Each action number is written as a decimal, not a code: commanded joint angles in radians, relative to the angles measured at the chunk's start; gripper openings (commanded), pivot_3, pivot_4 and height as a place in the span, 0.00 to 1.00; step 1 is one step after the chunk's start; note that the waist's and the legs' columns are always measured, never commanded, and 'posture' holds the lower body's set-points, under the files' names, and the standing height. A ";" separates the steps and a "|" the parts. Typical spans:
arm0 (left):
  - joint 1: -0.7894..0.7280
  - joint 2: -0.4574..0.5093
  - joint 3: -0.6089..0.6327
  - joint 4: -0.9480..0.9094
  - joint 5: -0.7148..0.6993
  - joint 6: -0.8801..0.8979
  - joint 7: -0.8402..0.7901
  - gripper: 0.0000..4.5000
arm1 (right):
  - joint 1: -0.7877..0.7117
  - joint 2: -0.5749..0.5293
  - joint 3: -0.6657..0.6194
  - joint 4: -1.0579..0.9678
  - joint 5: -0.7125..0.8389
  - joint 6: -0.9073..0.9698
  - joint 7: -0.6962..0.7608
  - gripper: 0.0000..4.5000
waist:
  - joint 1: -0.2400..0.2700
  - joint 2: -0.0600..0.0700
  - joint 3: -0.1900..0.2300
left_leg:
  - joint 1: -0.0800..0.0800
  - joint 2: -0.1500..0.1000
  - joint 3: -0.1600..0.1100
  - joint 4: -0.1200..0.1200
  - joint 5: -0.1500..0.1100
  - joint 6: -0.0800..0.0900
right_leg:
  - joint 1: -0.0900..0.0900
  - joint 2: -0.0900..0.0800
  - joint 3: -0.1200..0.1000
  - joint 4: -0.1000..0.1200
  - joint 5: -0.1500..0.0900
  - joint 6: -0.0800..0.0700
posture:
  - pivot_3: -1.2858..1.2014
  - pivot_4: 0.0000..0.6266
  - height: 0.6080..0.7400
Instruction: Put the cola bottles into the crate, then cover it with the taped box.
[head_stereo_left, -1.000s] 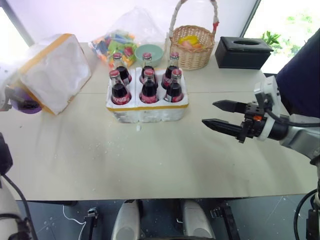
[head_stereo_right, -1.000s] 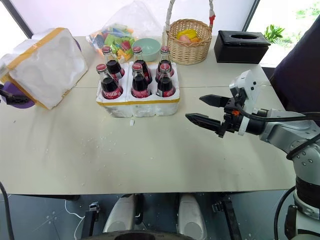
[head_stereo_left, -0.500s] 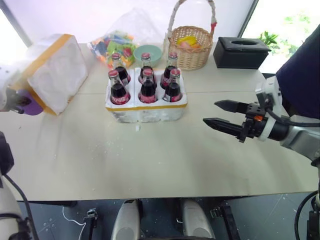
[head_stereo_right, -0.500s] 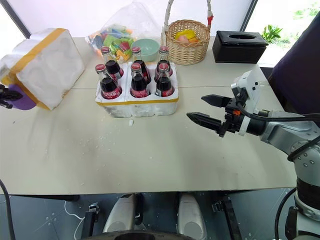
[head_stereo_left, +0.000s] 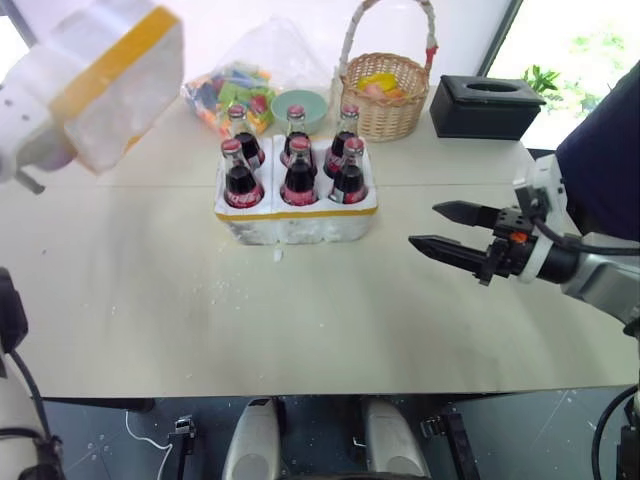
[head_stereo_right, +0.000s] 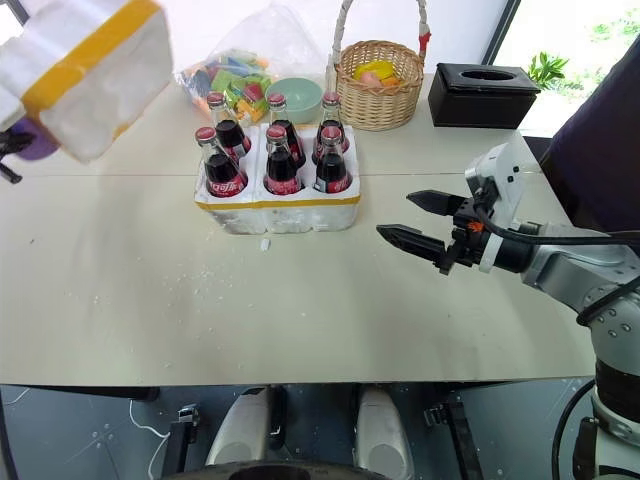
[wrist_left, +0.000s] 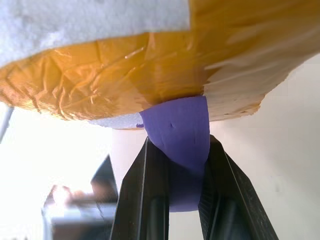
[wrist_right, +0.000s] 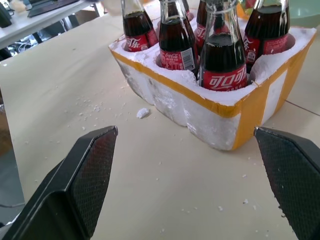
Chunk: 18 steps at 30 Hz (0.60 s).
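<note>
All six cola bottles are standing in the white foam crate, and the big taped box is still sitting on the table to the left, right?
Not quite. The six cola bottles do stand in the crate, but the taped box is off the table, held up in the air by the left gripper, as the left eye view shows.

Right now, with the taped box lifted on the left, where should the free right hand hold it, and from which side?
Probably the other purple tab, on the box's far end, from the right. The taped box hangs tilted, pinched by the left hand only at a purple tab; the right hand is open, beside the crate.
</note>
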 joint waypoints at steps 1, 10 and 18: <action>0.077 0.010 0.074 -0.197 -0.136 -0.131 -0.057 0.04 | -0.014 0.000 -0.013 -0.007 0.003 -0.028 -0.003 1.00 | -0.001 0.000 0.000 | 0.000 0.000 0.000 0.000 0.000 0.000 | 0.000 0.000 0.000 0.000 0.000 0.000 | 0.52 0.24 1.00; 0.468 0.030 0.237 -0.878 -0.221 0.001 0.065 0.04 | -0.037 0.043 0.044 0.038 -0.018 -0.052 -0.005 1.00 | -0.005 0.000 0.000 | 0.002 0.001 0.002 0.000 0.000 0.000 | -0.001 0.001 0.004 0.002 0.000 0.000 | 0.52 0.24 1.00; 0.514 0.048 0.179 -0.943 0.034 -0.219 0.319 0.04 | -0.057 0.036 0.065 0.064 -0.034 -0.067 0.026 1.00 | 0.001 0.000 0.000 | 0.002 0.000 0.002 0.000 0.000 0.000 | 0.000 0.001 0.004 0.001 0.000 0.000 | 0.52 0.24 1.00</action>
